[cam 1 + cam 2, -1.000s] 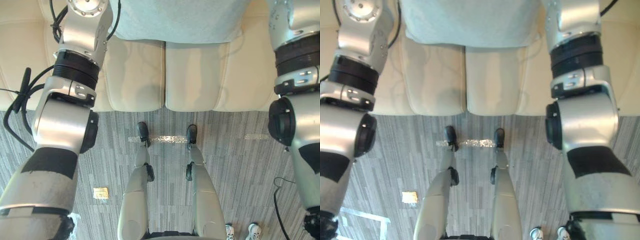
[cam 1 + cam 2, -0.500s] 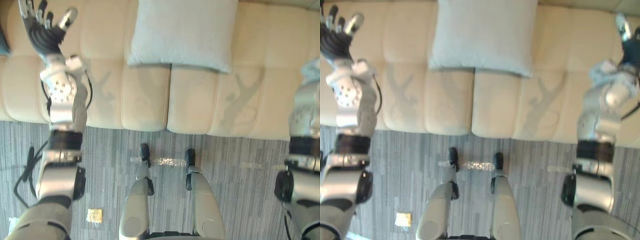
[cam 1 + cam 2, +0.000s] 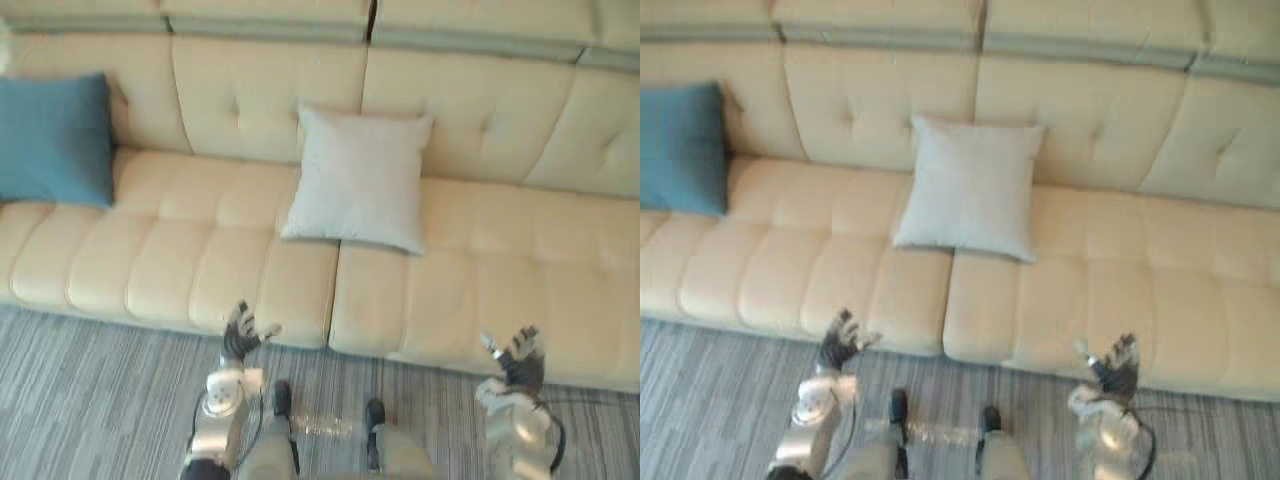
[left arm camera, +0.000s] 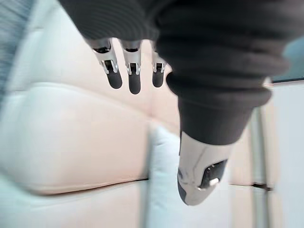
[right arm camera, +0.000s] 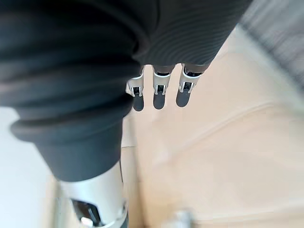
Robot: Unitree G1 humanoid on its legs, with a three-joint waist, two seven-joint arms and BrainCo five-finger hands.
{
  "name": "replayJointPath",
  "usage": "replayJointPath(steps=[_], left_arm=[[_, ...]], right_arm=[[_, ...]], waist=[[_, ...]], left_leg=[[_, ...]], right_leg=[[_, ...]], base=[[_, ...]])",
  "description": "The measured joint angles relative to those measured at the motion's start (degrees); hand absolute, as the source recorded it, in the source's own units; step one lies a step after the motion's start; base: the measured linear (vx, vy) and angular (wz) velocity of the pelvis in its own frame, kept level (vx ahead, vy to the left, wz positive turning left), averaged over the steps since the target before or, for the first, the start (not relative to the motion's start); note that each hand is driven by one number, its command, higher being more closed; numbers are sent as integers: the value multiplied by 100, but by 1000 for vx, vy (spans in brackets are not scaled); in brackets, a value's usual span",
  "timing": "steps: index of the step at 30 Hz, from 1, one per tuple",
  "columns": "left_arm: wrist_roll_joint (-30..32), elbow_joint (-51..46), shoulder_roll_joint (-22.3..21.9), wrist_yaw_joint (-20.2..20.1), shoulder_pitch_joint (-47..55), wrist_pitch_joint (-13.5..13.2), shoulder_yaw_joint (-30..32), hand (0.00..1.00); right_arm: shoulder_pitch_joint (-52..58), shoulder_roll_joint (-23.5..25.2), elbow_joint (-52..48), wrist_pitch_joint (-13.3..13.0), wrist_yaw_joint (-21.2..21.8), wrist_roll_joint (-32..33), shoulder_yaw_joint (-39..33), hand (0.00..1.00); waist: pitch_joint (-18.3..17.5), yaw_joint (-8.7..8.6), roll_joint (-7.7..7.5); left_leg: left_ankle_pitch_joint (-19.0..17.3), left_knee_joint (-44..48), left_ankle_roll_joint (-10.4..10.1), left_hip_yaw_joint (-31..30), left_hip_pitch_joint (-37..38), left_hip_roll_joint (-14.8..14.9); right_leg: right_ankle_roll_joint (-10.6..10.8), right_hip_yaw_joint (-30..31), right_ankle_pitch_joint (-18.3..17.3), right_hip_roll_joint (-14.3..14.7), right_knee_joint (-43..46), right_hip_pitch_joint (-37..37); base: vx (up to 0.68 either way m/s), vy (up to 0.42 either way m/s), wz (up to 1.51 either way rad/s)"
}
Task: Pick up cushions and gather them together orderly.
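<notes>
Empty, fingers spread, at bottom of frame, the left robot hand [image 3: 240, 335] and right robot hand [image 3: 515, 360] should clasp both sides of the pale grey square cushion [image 3: 360, 180], centre on the cream tufted sofa [image 3: 480, 270]; the blue square cushion [image 3: 55, 140] leans upper left.

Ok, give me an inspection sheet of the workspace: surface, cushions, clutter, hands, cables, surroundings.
Surface: cream sofa, seat bare apart from two cushions.
Job's things: blue cushion at the sofa's left end, leaning on the backrest; pale grey cushion near the middle, also leaning back; the two lie well apart.
Clutter: shiny strip on the carpet before the sofa.
Hands: left hand and right hand both open, empty, raised by the sofa's front edge.
Cables: thin black ones at both robot wrists.
Surroundings: grey striped carpet.
</notes>
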Motion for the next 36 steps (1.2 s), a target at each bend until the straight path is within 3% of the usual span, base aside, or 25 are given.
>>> replayJointPath(steps=[4, 10, 17, 21, 24, 25, 26, 27, 29, 30, 32, 34, 36], left_arm=[[373, 1164, -186, -80, 291, 120, 337, 0], [805, 1882, -234, -97, 364, 130, 820, 0], [923, 2198, -223, -81, 219, 160, 884, 0], [918, 2305, -213, -30, -28, 175, 847, 0], [910, 2266, -241, 11, -299, 203, 753, 0], [907, 2220, -271, 14, -308, 214, 761, 0], [907, 2156, -297, 16, -308, 227, 784, 0], [907, 2098, -292, 20, -304, 221, 786, 0], [906, 2023, -249, 62, -287, 223, 869, 0], [905, 1999, -226, 101, -307, 223, 931, 0], [896, 2025, -286, 118, -286, 239, 1010, 0], [864, 2013, -338, 120, -231, 230, 977, 0], [838, 2016, -353, 118, -249, 234, 815, 0]], right_arm=[[177, 285, 1263, 138, 189, -17, 120, 0], [192, 388, 2268, 325, 453, -235, 199, 0], [52, 372, 2628, 362, 477, -391, 96, 0], [-232, 392, 2752, 366, 470, -381, 158, 0], [-465, 471, 2752, 373, 387, -372, 210, 0], [-486, 467, 2744, 375, 362, -371, 267, 0], [-512, 461, 2730, 378, 353, -371, 325, 0], [-464, 460, 2734, 380, 339, -371, 318, 0], [-458, 462, 2750, 378, 329, -373, 325, 0], [-575, 463, 2754, 373, 323, -378, 323, 0], [-793, 448, 2732, 350, 306, -387, 321, 0], [-806, 422, 2705, 322, 268, -400, 332, 0], [-780, 342, 2705, 324, 240, -410, 434, 0]], waist=[[-309, -14, -36], [-473, 8, -37], [-534, 20, -58], [-445, 51, -148], [-268, 74, -144], [-233, 93, -96], [-216, 86, -103], [-228, 101, -137], [-264, 143, -202], [-271, 172, -304], [-174, 301, -90], [-174, 331, -19], [-120, 341, 47]], left_leg=[[-110, -36, -55, 13, 327, 9], [-240, -38, -95, 110, 700, 8], [-305, -38, -113, 347, 848, 40], [-357, 63, -83, 654, 675, 52], [-652, 778, 19, 706, 180, 327], [-702, 902, 47, 735, 97, 454], [-720, 1007, 67, 720, 79, 457], [-729, 1097, 80, 606, 71, 437], [-737, 1382, 91, 486, -106, 418], [-738, 1617, 91, 487, -320, 427], [-718, 1730, 92, 527, -449, 604], [-595, 1745, 19, 487, -548, 659], [-431, 1753, -61, 375, -652, 695]], right_leg=[[-3, -30, 1, 1, -227, 375], [11, 28, 21, 2, -436, 806], [-5, 279, 216, 64, -717, 924], [123, 571, 419, 80, -793, 718], [298, 333, 894, 220, -660, 413], [214, 256, 883, 238, -574, 410], [-25, 2, 339, 161, 468, 231], [47, -139, -88, 73, 1486, 205], [108, -233, -220, -83, 2162, 357], [200, -209, -352, -70, 1953, 432], [128, -223, -437, 175, 1505, 538], [-115, -259, -616, 283, 1074, 720], [-228, -427, -735, 333, 786, 841]], base=[[23, -3, 1], [53, 1, -5], [60, 3, -21], [22, 12, -39], [-55, -1, -21], [-87, -8, -9], [-61, -32, 21], [-57, -47, 39], [-43, -107, 36], [-136, -163, 5], [-176, -124, -21], [-192, -130, -3], [-243, -129, 18]])
